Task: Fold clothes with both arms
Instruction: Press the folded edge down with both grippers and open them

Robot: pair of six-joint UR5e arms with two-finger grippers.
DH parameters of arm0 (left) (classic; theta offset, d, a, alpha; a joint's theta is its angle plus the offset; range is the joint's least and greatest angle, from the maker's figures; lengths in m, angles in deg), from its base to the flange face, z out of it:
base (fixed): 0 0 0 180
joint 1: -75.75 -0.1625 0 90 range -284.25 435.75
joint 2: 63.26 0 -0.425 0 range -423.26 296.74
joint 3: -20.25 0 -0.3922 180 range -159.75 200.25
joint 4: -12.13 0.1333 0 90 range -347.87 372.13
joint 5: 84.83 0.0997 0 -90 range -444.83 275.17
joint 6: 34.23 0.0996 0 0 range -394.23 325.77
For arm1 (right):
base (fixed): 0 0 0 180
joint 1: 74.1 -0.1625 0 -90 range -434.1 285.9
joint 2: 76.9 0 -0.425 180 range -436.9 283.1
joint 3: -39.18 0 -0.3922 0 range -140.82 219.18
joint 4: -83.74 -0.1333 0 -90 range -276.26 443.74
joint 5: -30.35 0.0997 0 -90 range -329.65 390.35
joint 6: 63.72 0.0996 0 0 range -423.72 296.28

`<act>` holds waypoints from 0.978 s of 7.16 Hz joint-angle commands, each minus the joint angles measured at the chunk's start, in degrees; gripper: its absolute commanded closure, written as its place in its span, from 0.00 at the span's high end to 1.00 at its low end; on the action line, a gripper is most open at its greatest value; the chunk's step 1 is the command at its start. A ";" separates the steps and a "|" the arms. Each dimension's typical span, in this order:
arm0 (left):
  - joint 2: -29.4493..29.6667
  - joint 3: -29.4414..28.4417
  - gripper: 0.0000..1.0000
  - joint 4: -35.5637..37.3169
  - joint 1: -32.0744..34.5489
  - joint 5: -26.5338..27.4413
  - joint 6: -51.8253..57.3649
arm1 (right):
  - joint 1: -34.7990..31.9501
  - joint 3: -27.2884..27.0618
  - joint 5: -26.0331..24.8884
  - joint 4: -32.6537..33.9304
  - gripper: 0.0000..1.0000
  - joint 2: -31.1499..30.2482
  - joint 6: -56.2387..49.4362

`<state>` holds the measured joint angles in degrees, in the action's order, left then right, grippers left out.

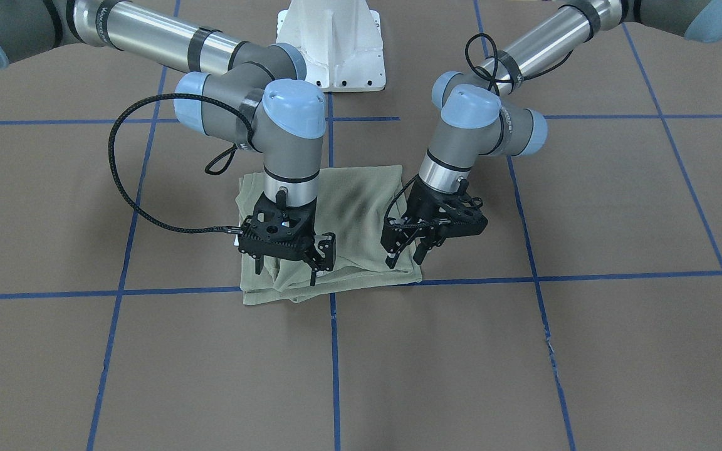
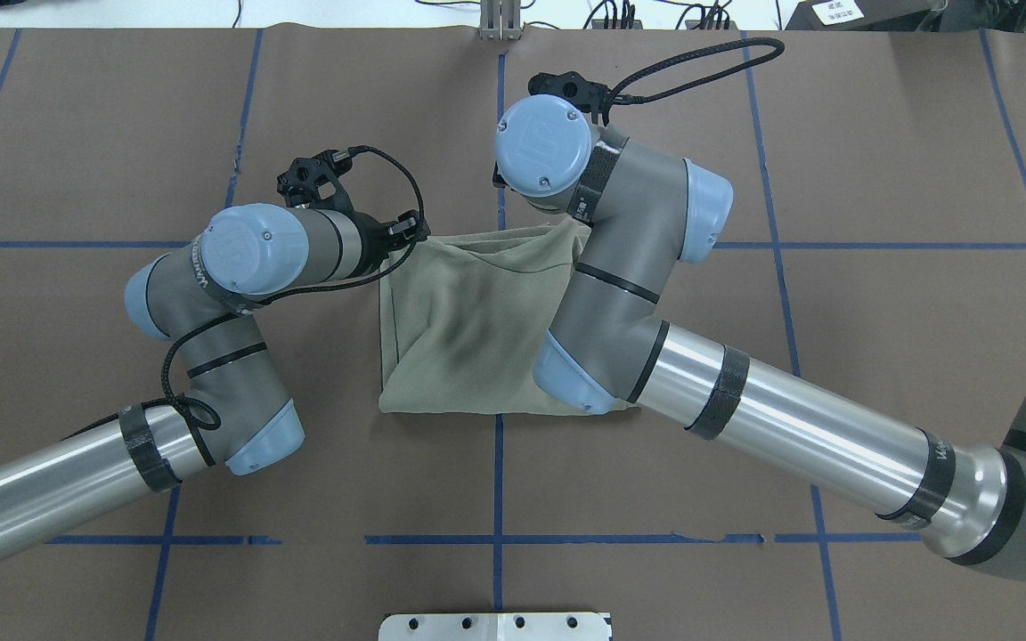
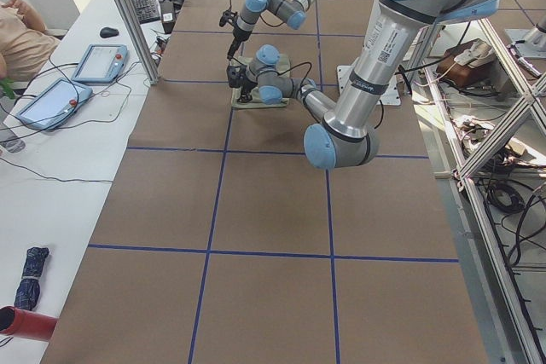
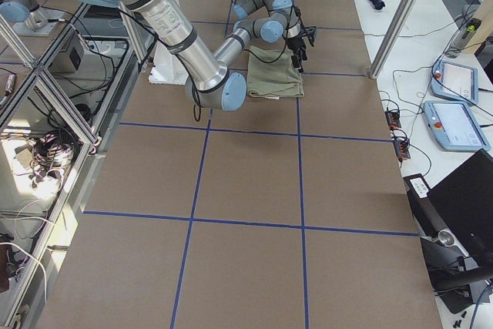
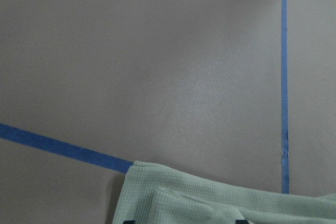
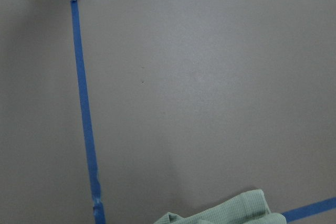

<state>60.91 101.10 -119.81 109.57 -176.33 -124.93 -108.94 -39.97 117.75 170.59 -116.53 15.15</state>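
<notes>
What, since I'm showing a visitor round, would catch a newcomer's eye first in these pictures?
The folded green shirt lies at the middle of the brown, blue-lined table. The right hand and the left hand, both open, are poised at its edge farthest from the robot's base.

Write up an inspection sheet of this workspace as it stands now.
Surface: brown table cover lying flat, marked with a blue tape grid.
Job's things: green shirt folded to a rough rectangle, bunched at the right gripper.
Clutter: nothing seen.
Grippers: left gripper and right gripper are both open, at the shirt's edge farthest from the robot.
Cables: black braided cable loops free beside the right wrist; second cable loops on the left forearm.
Surroundings: white pedestal base; side desk with teach pendants and a person at it.
</notes>
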 commanded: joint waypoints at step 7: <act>-0.25 -1.31 0.46 -0.77 -0.07 0.37 -0.09 | 0.03 -0.04 -0.12 -0.02 1.00 -0.53 0.06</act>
<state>60.69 99.85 -120.58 109.57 -175.97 -124.97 -108.90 -40.09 117.63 170.58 -117.04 15.21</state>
